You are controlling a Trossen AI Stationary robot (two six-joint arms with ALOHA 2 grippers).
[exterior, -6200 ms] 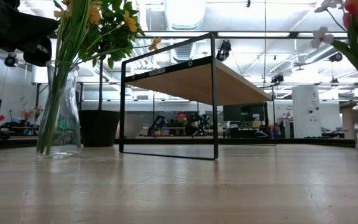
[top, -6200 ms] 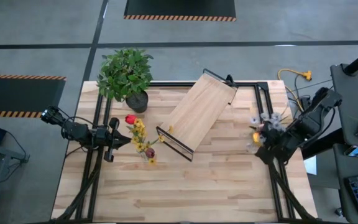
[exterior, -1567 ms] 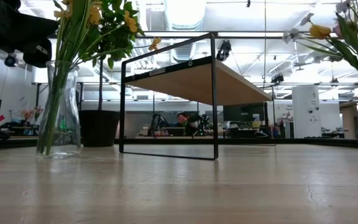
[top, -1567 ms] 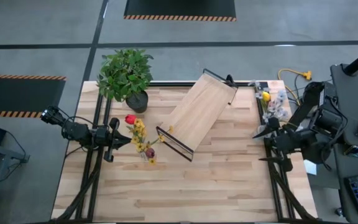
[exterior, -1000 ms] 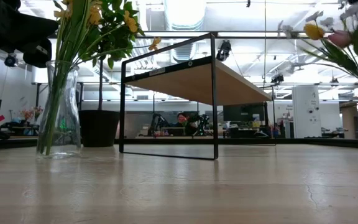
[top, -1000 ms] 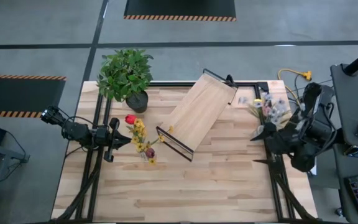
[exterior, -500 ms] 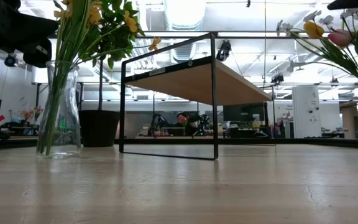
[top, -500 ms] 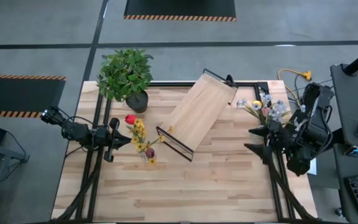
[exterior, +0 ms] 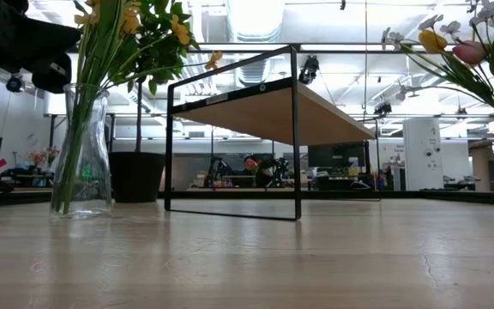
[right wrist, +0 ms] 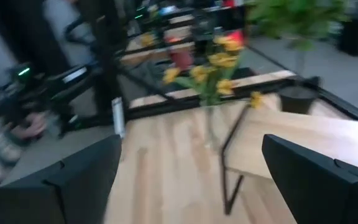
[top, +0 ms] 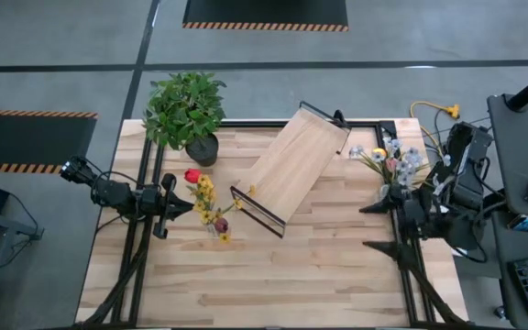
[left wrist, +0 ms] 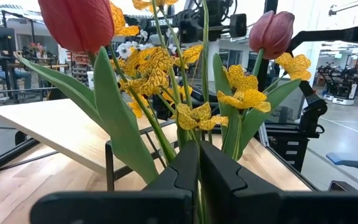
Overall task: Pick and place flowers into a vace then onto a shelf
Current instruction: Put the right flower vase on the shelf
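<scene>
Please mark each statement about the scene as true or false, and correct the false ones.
1. The left claw is shut around flower stems. True; its fingers meet at the stems of the bouquet in the glass vase.
2. The right claw is shut. False; its fingers stand wide open, holding nothing.
3. A vase already stands on the shelf. False; the board is bare, and both vases stand on the tabletop.
4. The potted plant stands at a far corner of the table. True.
5. A second bouquet stands near the right arm. True.
</scene>
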